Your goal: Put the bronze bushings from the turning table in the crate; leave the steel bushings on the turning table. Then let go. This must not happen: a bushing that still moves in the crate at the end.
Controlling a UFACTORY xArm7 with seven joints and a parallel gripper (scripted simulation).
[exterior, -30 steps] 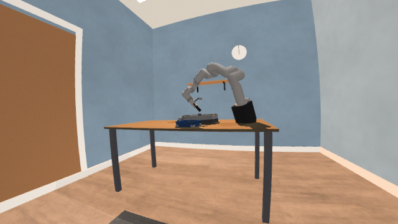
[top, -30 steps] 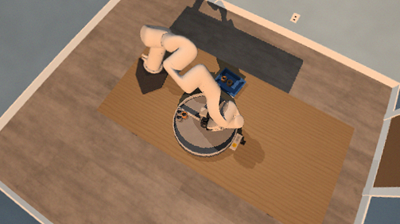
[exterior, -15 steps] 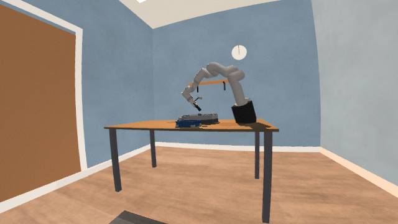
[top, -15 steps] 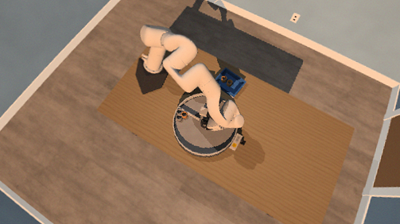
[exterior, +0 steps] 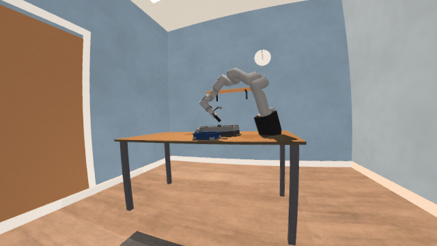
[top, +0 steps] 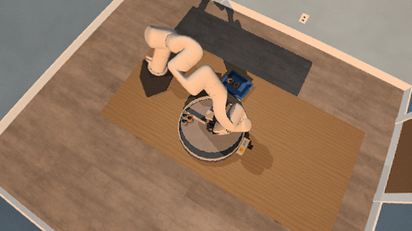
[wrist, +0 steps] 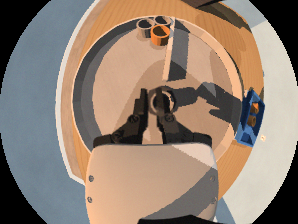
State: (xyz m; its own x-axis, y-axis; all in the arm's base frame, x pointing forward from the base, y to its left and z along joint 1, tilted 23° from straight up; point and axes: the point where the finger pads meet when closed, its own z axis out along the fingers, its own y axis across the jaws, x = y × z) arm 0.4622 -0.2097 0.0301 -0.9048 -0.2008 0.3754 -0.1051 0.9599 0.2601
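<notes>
The turning table carries one bronze bushing and two steel bushings, close together near its rim. The blue crate holds two bronze bushings. My gripper is above the middle of the turning table, shut to a narrow gap with nothing seen held. A dark ring shows below the fingers, partly hidden by the right one.
A thin upright bar on the turning table runs inward beside the bushings. A small white box with an orange button stands at the turning table's outer side. The crate stands beside the turning table on the wooden table.
</notes>
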